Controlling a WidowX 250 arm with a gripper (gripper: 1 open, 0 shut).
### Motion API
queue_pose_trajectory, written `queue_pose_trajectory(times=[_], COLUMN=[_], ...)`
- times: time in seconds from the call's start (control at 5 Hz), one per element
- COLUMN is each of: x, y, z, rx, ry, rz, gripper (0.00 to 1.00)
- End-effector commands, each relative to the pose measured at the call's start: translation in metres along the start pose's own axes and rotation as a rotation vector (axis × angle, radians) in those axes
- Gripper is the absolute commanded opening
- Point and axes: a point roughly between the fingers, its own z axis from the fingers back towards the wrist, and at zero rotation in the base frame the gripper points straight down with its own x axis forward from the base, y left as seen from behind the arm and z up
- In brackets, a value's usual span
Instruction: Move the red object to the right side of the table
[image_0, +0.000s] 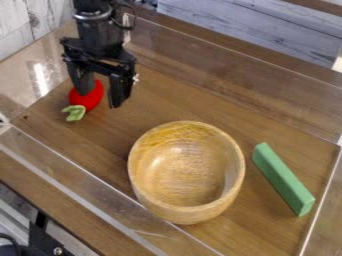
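The red object (88, 96), a small strawberry-like toy with a green stem end, lies on the left part of the brown wooden table (201, 90). My black gripper (96, 86) points straight down over it with its jaws open. One finger stands in front of the toy and partly covers it, the other to its right. The jaws have not closed on it.
A large wooden bowl (187, 169) sits in the middle front. A flat green block (283, 178) lies to its right near the right wall. Clear plastic walls (54, 165) edge the table.
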Motion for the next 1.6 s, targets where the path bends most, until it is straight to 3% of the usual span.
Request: queue_pose_trajectory(times=[0.0, 0.2, 0.6, 1.0, 1.4], x=[0.015, 0.024, 0.035, 0.046, 0.057], y=[0.010, 0.015, 0.025, 0.024, 0.020], z=[-0.003, -0.015, -0.006, -0.004, -0.002], rx=[0.012, 0.008, -0.008, -0.024, -0.044], ry=[-0.063, -0.077, -0.091, -0.081, -0.066], rz=[0.078, 0.130, 0.107, 0.085, -0.082], gripper=[1.00, 1.00, 1.00, 1.00, 1.00])
